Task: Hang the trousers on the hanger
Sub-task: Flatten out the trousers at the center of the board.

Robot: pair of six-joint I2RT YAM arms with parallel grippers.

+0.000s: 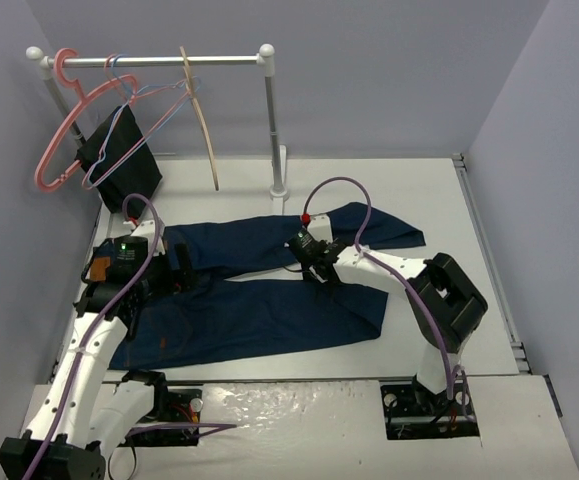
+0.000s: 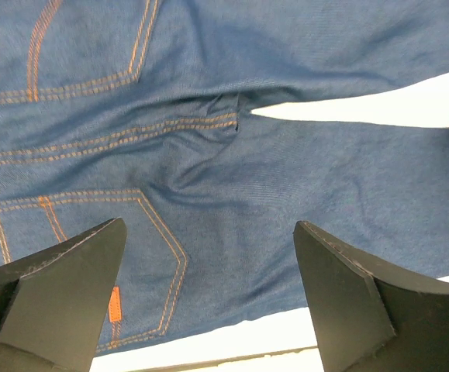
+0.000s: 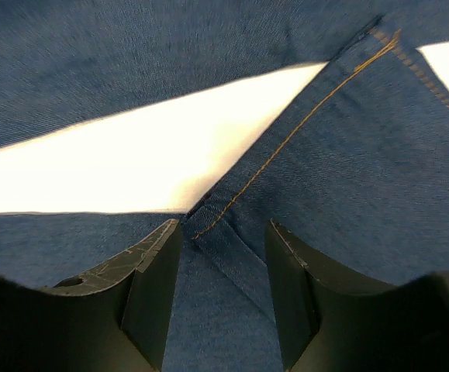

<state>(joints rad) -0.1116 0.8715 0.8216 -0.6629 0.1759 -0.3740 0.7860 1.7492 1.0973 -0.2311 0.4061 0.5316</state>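
Observation:
The dark navy trousers (image 1: 249,320) lie flat on the white table, waist at the left, both legs running right. The tan wooden hanger (image 1: 207,130) hangs by its hook on the rail at the back. My left gripper (image 1: 182,268) is open and empty, low over the seat of the trousers (image 2: 232,178), above a back pocket with orange stitching. My right gripper (image 1: 321,275) is open between the two legs; its fingers straddle a folded seam edge of a leg (image 3: 232,232), beside a gap of bare table (image 3: 131,163).
A clothes rail (image 1: 159,60) on a white post (image 1: 273,120) stands at the back. A pink plastic hanger (image 1: 54,150), thin wire hangers (image 1: 139,100) and a black cloth (image 1: 119,160) hang on it. Grey walls close in on the left, right and back.

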